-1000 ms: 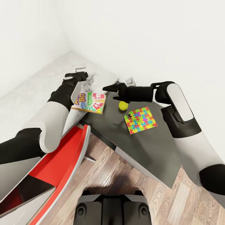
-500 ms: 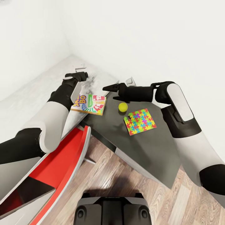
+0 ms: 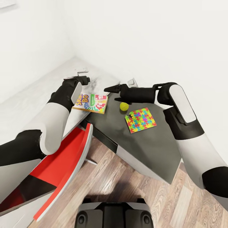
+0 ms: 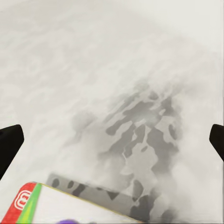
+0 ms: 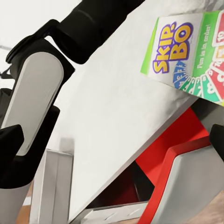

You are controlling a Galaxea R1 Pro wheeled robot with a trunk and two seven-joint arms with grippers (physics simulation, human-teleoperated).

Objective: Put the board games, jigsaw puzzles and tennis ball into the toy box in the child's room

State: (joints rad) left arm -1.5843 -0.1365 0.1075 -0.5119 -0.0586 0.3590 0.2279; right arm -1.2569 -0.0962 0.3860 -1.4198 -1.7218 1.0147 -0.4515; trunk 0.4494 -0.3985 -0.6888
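A SKIP BO board game lies on the table's pale top, overhanging its edge above the lower dark wing. On that wing rest the tennis ball and one jigsaw puzzle. My left gripper hovers open over the pale top just beyond the game box, whose corner shows in the left wrist view between the spread fingers of that gripper. My right gripper stands open above the wing, beside the ball. It looks towards the SKIP BO box.
A red and white piece of furniture stands at the lower left against the table. A pale grey part of my right gripper shows near the wall, and a small white part of my left gripper shows over the pale top. Wood-plank floor lies in front.
The view has shifted slightly. My left gripper has tipped forward and down over the pale top. The right arm, ball, puzzle and game box keep their places.
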